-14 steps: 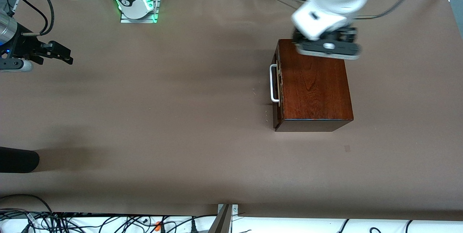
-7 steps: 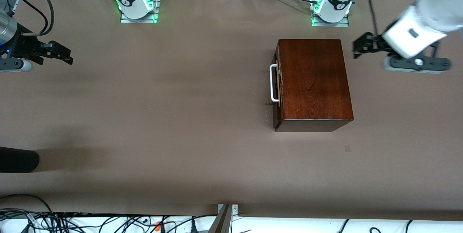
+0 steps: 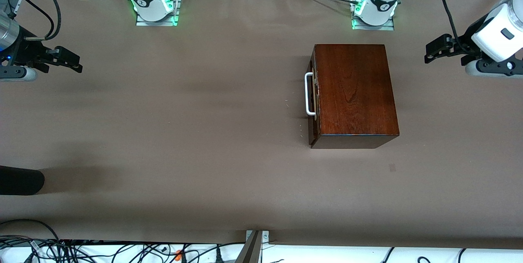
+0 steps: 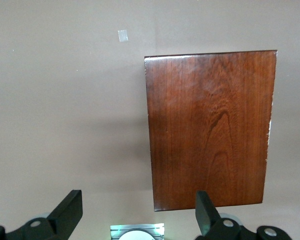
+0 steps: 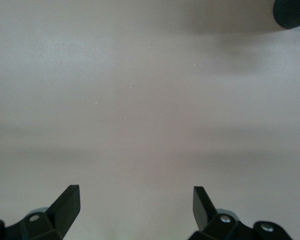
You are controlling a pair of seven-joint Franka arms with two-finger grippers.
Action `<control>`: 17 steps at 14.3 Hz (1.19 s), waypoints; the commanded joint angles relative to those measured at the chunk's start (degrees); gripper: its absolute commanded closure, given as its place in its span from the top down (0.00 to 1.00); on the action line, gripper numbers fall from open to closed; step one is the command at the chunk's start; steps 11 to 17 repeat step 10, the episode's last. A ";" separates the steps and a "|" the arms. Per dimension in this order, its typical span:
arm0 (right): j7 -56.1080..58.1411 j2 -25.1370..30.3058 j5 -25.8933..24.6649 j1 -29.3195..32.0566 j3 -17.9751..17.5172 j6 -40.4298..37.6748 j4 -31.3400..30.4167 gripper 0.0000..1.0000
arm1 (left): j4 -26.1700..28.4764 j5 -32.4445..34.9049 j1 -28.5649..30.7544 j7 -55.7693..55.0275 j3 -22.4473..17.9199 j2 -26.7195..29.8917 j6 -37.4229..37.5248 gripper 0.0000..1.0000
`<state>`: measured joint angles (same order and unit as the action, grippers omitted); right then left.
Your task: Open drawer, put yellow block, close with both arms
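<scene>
Brown tabletop (image 3: pixel 204 132) | drawer (image 3: pixel 314 95) shut in wooden box (image 3: pixel 353 91), toward left arm's end | yellow block unseen, so likely inside, task near done | left end effector (image 3: pixel 433 50) wide open, empty, beside box | right end effector (image 3: pixel 69 62) wide open, empty, waiting over bare tabletop

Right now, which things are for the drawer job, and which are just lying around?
For the job: drawer, shut, in the box; left gripper and right gripper, both with jaws open over bare table. No yellow block shows.

Just there: tape scrap, cables.
</scene>
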<state>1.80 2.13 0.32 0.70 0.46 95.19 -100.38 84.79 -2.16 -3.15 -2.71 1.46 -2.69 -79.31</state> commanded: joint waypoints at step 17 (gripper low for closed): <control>-0.22 -0.37 1.17 0.71 -0.37 -0.89 1.15 1.00 | 6.00 -0.21 0.16 2.36 -0.41 3.66 -3.39 1.00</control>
